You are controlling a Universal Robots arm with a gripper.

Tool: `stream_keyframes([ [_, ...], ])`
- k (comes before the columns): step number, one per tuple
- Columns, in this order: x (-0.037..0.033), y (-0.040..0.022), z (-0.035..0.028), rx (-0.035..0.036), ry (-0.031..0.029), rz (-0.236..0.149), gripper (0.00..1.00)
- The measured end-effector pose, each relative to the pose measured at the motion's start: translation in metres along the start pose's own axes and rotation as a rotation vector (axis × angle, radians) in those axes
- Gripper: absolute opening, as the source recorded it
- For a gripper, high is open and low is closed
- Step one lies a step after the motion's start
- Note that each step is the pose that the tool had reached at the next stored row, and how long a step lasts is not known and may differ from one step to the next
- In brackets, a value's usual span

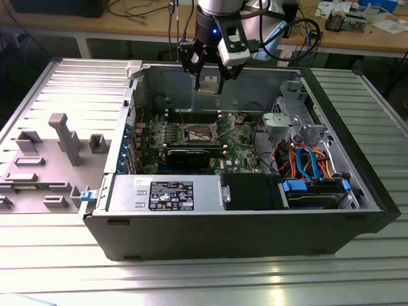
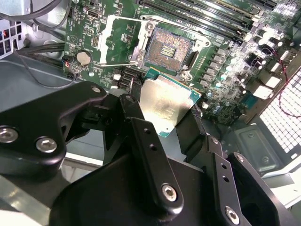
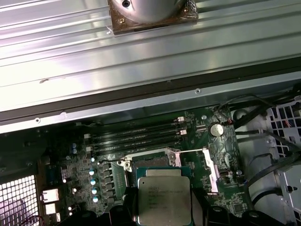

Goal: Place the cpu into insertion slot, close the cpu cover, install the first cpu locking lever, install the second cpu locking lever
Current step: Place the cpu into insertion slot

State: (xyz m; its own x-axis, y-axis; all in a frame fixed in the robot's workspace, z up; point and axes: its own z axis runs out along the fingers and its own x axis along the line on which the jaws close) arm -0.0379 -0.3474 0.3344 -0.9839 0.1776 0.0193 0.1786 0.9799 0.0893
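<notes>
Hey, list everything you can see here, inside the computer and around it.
cpu: one, silvery-grey, held above the motherboard
cpu cover: one, silvery, open beside the socket
socket: one, dark, empty, on the motherboard
motherboard: one, green, inside the case
long card: one, black, on the motherboard
power supply: one, grey, case's near side
cables: several, orange and blue, exterior view's right
case: one, black, open, on the table
table: one, grey ribbed metal
gripper: one, black, shut on the cpu
</notes>
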Motion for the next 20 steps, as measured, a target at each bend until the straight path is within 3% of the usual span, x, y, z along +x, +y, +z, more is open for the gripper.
stream_keyframes([
  [20,0.0,0.0,0.0001,-0.0006,-0.0026,0.029,0.55],
])
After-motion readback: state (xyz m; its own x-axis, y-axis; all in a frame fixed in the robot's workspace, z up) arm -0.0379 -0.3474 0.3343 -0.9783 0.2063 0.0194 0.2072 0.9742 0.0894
